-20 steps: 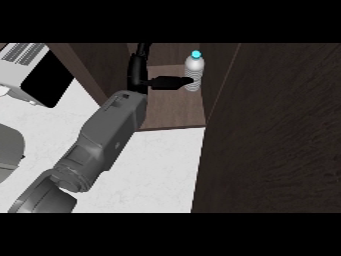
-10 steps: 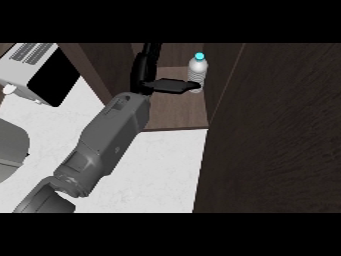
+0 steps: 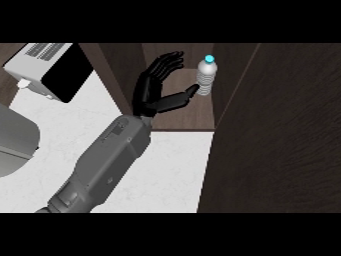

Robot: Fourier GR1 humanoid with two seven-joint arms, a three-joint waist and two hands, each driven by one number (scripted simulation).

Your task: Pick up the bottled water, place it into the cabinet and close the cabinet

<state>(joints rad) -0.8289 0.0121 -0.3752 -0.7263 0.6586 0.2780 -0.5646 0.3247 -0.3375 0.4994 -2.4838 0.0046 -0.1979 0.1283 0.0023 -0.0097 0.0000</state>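
One bottled water [image 3: 207,76] just beside robot hand [image 3: 152,90]

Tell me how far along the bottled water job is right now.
Placing looks mostly done: the clear plastic water bottle with a blue cap stands upright inside the dark wooden cabinet. In hand: the black hand is open beside the bottle, its thumb near or touching it, fingers uncurled. Which arm this is I cannot tell. Left: pull the hand clear and swing the cabinet door shut; it stands open.
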